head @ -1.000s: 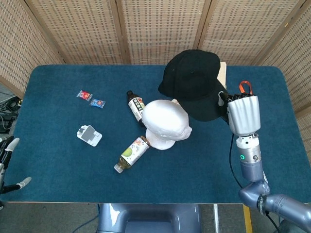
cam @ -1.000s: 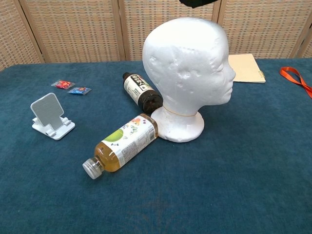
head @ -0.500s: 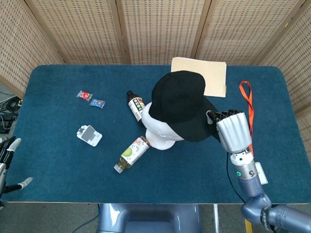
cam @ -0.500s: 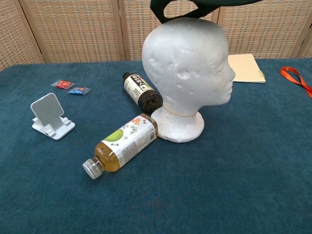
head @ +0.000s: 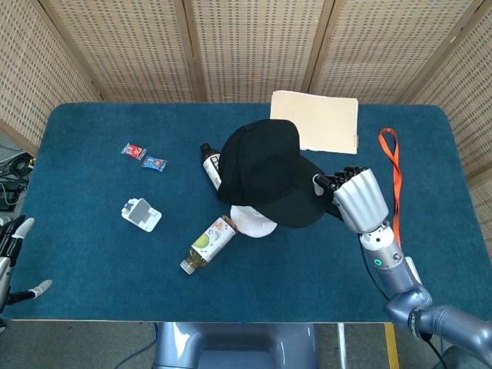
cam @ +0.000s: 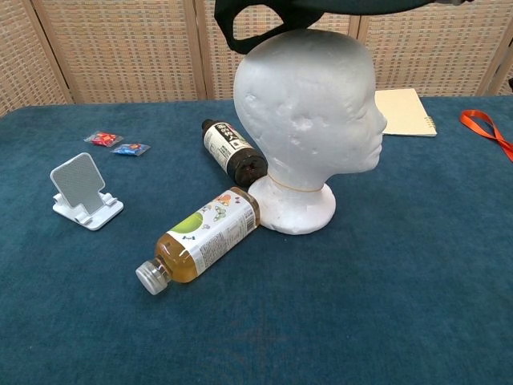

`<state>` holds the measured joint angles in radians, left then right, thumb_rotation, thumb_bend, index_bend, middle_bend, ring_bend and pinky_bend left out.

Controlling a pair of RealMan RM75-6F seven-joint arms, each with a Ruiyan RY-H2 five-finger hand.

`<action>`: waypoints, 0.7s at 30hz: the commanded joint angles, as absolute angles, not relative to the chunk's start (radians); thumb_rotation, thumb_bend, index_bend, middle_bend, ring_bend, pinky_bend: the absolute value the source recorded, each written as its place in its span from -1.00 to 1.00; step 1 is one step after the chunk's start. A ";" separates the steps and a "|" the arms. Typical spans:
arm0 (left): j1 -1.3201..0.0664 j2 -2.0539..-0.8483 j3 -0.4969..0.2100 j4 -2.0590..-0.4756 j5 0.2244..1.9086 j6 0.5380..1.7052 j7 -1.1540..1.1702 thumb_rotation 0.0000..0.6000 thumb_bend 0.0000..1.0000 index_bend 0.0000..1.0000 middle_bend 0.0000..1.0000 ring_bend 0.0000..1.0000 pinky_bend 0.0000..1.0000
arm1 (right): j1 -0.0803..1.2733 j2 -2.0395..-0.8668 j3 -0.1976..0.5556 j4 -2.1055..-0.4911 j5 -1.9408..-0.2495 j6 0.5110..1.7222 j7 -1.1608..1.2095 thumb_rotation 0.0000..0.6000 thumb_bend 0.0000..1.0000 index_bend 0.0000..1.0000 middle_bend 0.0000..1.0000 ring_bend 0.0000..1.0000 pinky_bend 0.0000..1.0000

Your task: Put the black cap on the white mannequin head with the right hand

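Black fabric baseball cap (head: pixel 265 181): held by its brim in the robot's right hand (head: pixel 351 198), fingers curled onto the brim edge. Position: over the white foam mannequin head (cam: pixel 309 120) at mid-surface. The chest view shows the cap's rear strap opening just above the crown, not yet seated.

Change: half a second ago the cap sat further toward the right edge; it has since travelled left and now hides nearly all of the head from above. Judgement: alignment is close, and lowering and release remain.

Left hand (head: pixel 15 257): at the near-left corner, off the surface, fingers apart, holding nothing.

Other items:
- clear plastic bottle of yellow-green drink (cam: pixel 200 239), lying against the head's base
- dark bottle with white label (cam: pixel 232 154), lying behind it
- white phone stand (cam: pixel 82 191), toward the left edge
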<state>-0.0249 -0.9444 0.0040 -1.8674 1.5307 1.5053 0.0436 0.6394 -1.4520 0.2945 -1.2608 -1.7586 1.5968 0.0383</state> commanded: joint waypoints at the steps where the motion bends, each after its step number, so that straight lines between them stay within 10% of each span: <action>1: -0.025 -0.945 0.002 -1.868 1.526 1.506 0.044 1.00 -1.00 -1.00 -1.00 -1.00 -1.00 | 0.674 -1.502 0.292 -1.132 -1.769 1.635 0.187 1.00 0.17 0.50 1.00 1.00 1.00; 21: -0.034 -0.951 -0.001 -1.874 1.507 1.487 0.064 1.00 -1.00 -1.00 -1.00 -1.00 -1.00 | 0.720 -1.585 0.195 -0.917 -1.793 1.611 0.293 1.00 0.10 0.45 0.96 1.00 1.00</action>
